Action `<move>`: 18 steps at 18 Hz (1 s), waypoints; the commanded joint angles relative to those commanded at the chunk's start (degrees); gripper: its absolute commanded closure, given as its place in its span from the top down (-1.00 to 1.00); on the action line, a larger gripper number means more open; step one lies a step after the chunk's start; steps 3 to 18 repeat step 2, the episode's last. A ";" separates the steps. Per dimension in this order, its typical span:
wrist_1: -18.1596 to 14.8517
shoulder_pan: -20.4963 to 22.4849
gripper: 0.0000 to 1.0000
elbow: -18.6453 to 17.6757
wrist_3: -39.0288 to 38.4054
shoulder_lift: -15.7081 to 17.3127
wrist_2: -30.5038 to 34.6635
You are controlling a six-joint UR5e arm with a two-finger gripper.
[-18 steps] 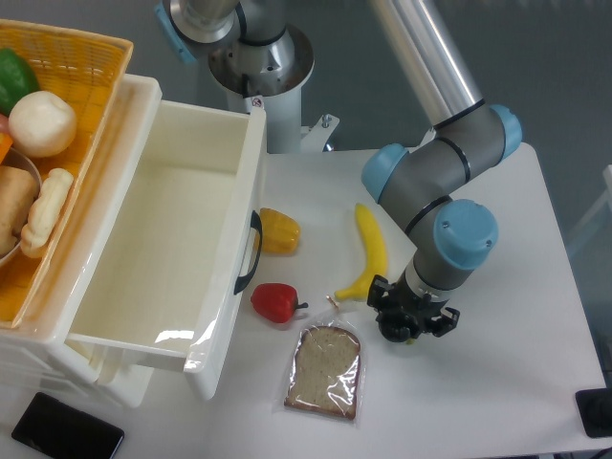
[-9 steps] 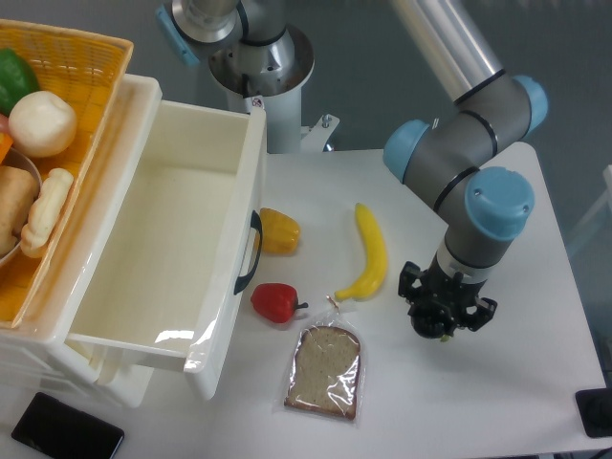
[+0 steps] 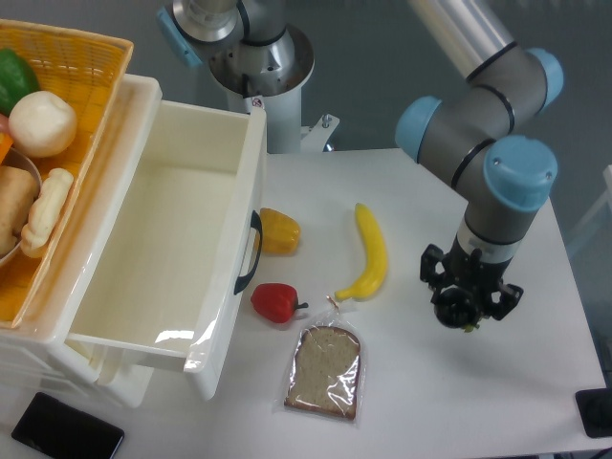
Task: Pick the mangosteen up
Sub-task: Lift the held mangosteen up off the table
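At the right of the bench (image 3: 535, 382), the mangosteen (image 3: 459, 311) is seen gripped in the closed fingers of the gripper (image 3: 466, 308), largely hidden beneath them, so slippage of the glossy round fruit is judged possible.

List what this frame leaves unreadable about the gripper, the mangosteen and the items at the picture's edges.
- Gripper, fixed camera: seen from above, the fingers are visibly closed around the fruit, but their gripping faces are hidden.
- Mangosteen: only part of the dark fruit shows between the fingers; the rest is hidden, but a hold can be confirmed.
- Basket: cut by the left edge.
- Black object: cut by the right edge, unidentifiable.
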State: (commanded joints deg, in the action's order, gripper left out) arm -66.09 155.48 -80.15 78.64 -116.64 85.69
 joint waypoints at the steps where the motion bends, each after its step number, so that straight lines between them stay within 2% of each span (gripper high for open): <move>1: -0.27 0.09 -0.74 -0.35 1.93 0.71 0.70; 18: -0.27 0.70 -0.74 -0.70 2.91 1.15 1.06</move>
